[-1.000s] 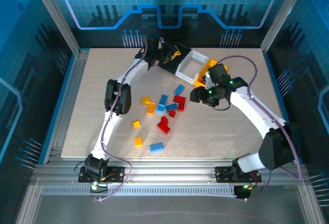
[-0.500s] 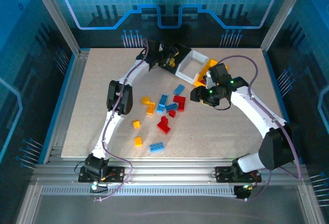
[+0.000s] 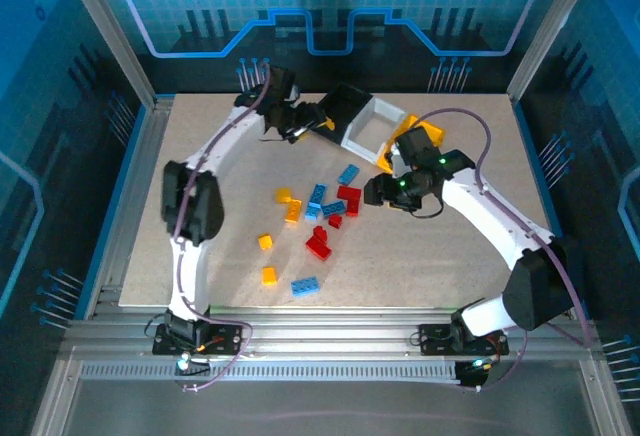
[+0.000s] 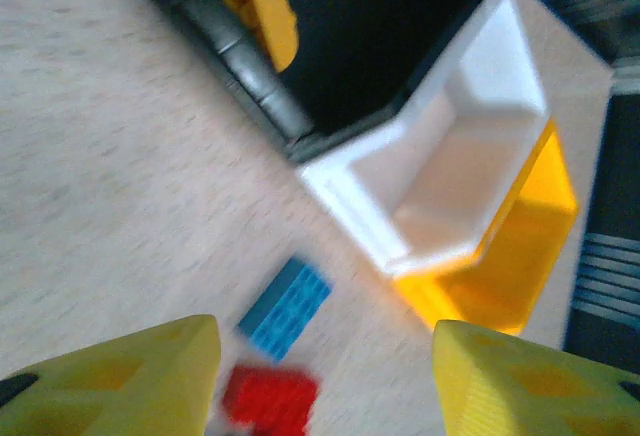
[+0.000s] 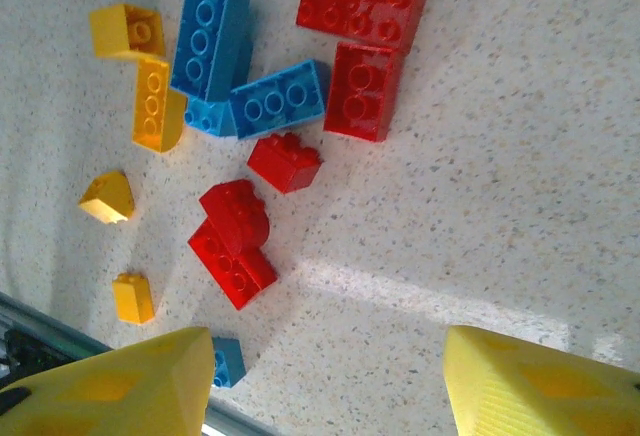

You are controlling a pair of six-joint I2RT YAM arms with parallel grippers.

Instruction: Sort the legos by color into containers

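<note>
Red, blue and yellow legos (image 3: 320,218) lie scattered mid-table, with a blue one (image 3: 305,285) nearest the front. The black bin (image 3: 347,106), white bin (image 3: 370,128) and yellow bin (image 3: 415,138) stand in a row at the back. My left gripper (image 3: 318,124) hovers just left of the black bin, open and holding nothing. Its wrist view shows a yellow lego (image 4: 258,1) inside the black bin (image 4: 350,46), and a blue lego (image 4: 285,306) and a red lego (image 4: 268,396) on the table below. My right gripper (image 5: 330,386) is open over bare table beside the red legos (image 5: 235,246).
The table (image 3: 430,266) is a speckled beige board with aluminium rails along its front and sides. The white bin (image 4: 470,166) and yellow bin (image 4: 510,256) touch side by side. Bare board lies right of the pile.
My left arm has swung left and away from the black bin, and its gripper has opened. The right gripper has barely moved.
</note>
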